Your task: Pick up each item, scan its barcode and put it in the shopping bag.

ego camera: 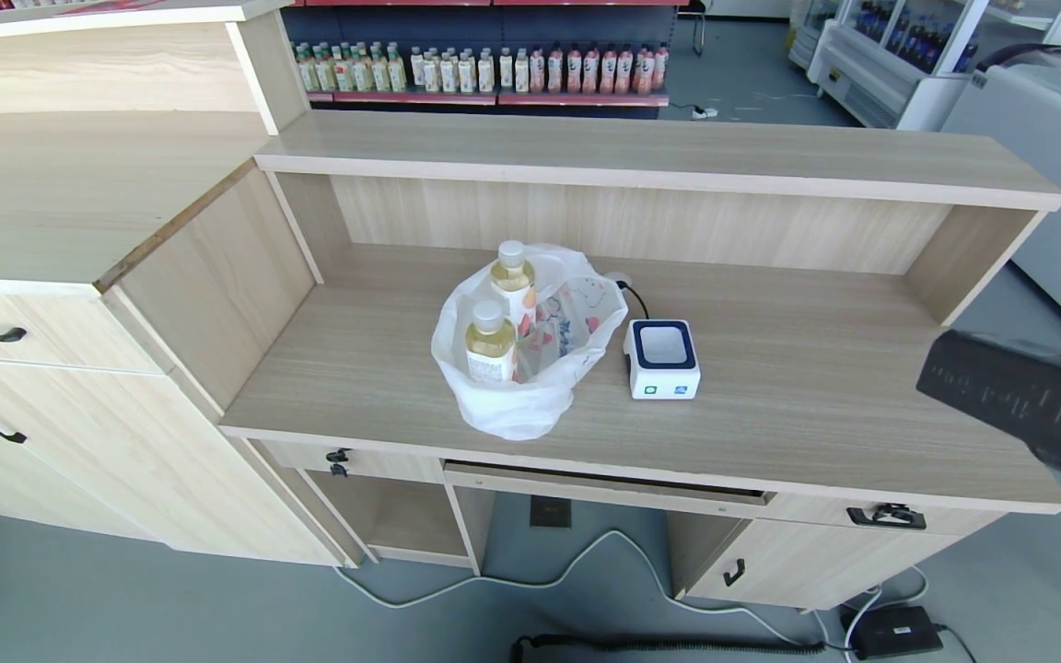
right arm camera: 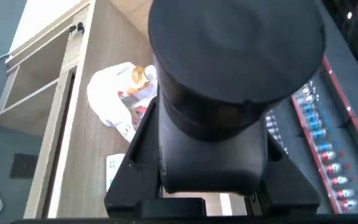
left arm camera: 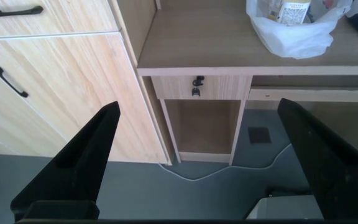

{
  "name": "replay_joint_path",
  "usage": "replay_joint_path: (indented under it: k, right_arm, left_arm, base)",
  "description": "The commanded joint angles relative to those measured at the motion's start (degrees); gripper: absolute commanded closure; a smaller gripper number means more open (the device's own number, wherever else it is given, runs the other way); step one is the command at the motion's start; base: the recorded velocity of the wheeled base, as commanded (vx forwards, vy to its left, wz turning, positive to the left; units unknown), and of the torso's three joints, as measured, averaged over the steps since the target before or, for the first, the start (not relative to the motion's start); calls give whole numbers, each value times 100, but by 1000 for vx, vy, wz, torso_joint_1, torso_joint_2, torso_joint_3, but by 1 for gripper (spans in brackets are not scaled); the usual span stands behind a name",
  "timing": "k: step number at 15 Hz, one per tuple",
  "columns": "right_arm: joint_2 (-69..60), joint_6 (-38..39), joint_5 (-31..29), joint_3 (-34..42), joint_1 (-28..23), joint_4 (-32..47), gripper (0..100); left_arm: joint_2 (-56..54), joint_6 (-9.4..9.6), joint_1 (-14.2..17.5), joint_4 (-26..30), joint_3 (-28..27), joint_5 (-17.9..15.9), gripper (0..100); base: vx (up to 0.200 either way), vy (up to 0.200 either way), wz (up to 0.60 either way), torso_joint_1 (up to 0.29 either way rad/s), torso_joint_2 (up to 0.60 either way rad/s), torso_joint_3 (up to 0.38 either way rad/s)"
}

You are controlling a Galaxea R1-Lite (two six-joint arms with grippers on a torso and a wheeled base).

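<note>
On the counter [ego camera: 816, 396], two bottles [ego camera: 491, 345] half-hidden in shopping bag [ego camera: 512, 416], left jaws apart, right jaws partly closed.

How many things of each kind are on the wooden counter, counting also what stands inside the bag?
Bottles: 2, both upright in the bag
Shopping bag: 1
Scanner: 1
Total: 4
</note>
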Motion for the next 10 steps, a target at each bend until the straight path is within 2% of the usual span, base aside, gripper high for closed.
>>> replay_joint_path:
  k: [1, 3, 5, 6, 7, 9, 10]
  right_arm:
    - [-35, 1064, -1227, -270, -463, 172, 100]
    - [-52, 2769, -3178, -366, -489, 172, 100]
    - [62, 3762, -5006, -375, -595, 216, 100]
    - [264, 4404, -6104, -305, -718, 277, 100]
    - [440, 4746, -6720, -208, -788, 348, 100]
    - [765, 5203, -7142, -85, -867, 365, 100]
    - [844, 5353, -7159, -85, -867, 365, 100]
  left_arm:
    - [-2, -1, 0, -1, 1, 0, 0]
    - [-2, -10, 0, -1, 1, 0, 0]
    - [-2, -1, 0, -1, 1, 0, 0]
    - [-2, -1, 0, -1, 1, 0, 0]
    - [-2, -1, 0, -1, 1, 0, 0]
    - [-2, -1, 0, -1, 1, 0, 0]
    - [-2, -1, 0, -1, 1, 0, 0]
  base:
    - [0, 0, 0, 0, 0, 0]
    - [0, 0, 0, 0, 0, 0]
    - [0, 0, 0, 0, 0, 0]
    - [0, 0, 0, 0, 0, 0]
    - [0, 0, 0, 0, 0, 0]
    - [0, 0, 0, 0, 0, 0]
    - [0, 0, 0, 0, 0, 0]
